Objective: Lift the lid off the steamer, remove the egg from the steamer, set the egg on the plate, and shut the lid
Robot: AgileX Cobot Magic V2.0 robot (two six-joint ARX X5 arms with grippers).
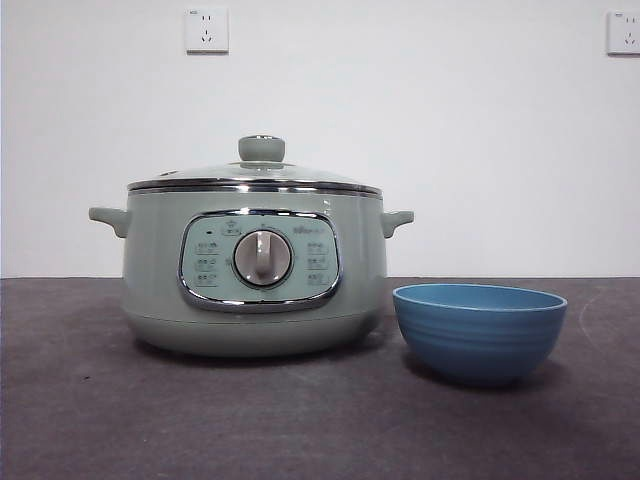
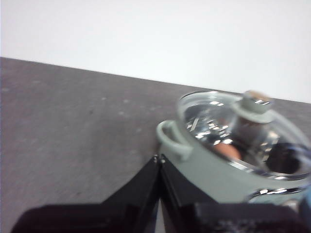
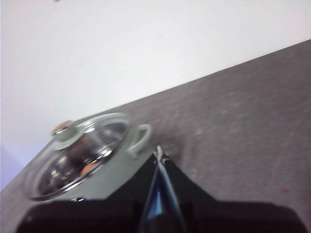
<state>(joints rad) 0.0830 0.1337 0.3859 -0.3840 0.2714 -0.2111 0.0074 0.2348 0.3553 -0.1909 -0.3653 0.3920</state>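
Observation:
The pale green steamer [image 1: 255, 270] stands left of centre in the front view, with the glass lid [image 1: 258, 172] seated on it and its knob [image 1: 261, 148] on top. The blue plate, a ribbed bowl [image 1: 480, 330], stands just right of it and is empty. The egg [image 2: 227, 149] shows as a reddish patch through the lid in the left wrist view, and faintly in the right wrist view [image 3: 86, 170]. My left gripper [image 2: 159, 159] is shut, off the steamer's handle side. My right gripper [image 3: 159, 154] is shut beside the other handle [image 3: 140, 140]. Neither arm shows in the front view.
The dark grey table [image 1: 300, 420] runs to a white wall with two power sockets [image 1: 206, 30]. The steamer's side handles [image 1: 110, 218] stick out on both sides. The control panel with the silver dial [image 1: 262, 258] faces the front camera.

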